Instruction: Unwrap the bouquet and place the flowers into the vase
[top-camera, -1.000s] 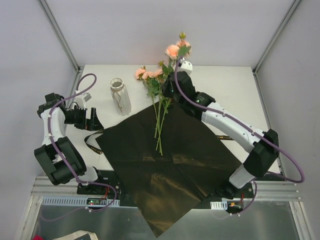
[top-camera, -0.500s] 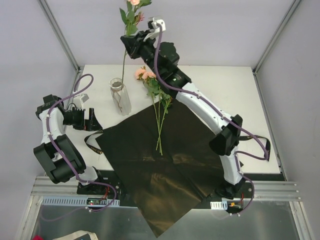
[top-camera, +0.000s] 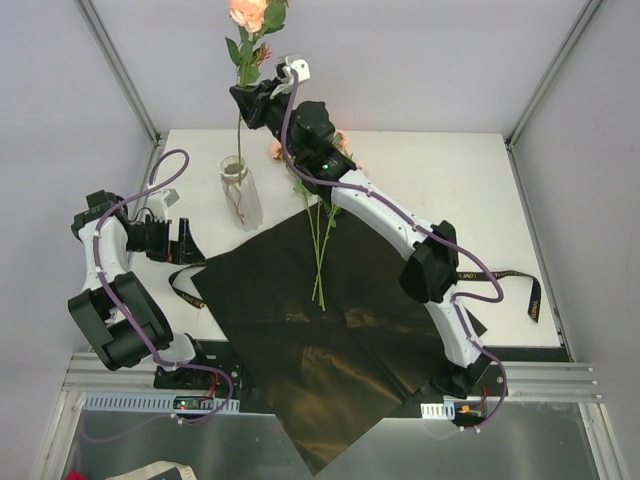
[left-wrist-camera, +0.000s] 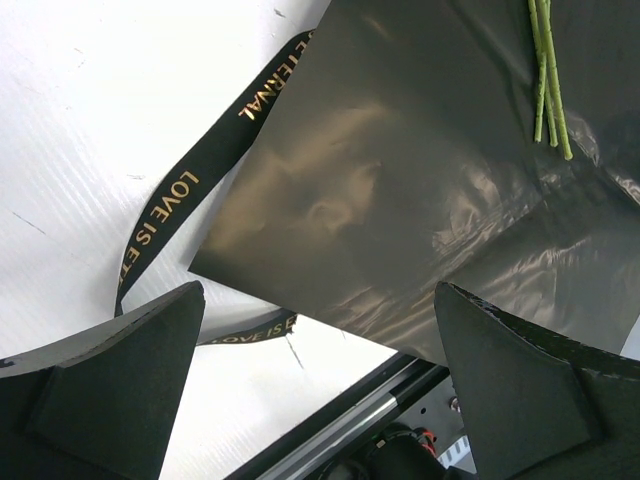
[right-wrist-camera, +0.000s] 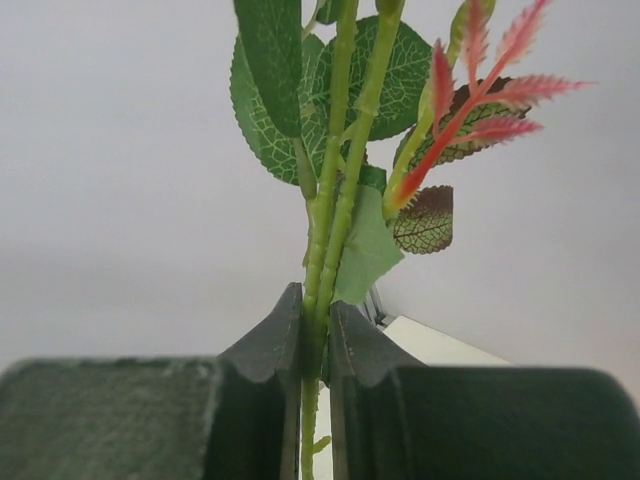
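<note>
My right gripper (top-camera: 247, 100) is up high above the back of the table (top-camera: 450, 180), clamped tight on a single rose stem (top-camera: 240, 130). In the wrist view the two dark fingers (right-wrist-camera: 270, 345) pinch the green stem (right-wrist-camera: 318, 290) right between them, with leaves and a reddish sprig fanning out above. The peach bloom (top-camera: 247, 12) stands tall at the top of the overhead view, and the stem hangs nearly straight down toward the mouth of the white vase (top-camera: 240, 192). I can't tell whether its tip is inside the neck.

The vase stands upright at the back left, just beside the corner of the black wrap (top-camera: 330, 330). That wrap lies flat and open, and the rest of the flowers (top-camera: 320, 240) lie on it, stems (left-wrist-camera: 545, 80) pointing toward me.

My left gripper (top-camera: 185, 240) hovers low at the wrap's left corner, fingers spread wide with nothing between them, above the black ribbon (left-wrist-camera: 190, 190).
</note>
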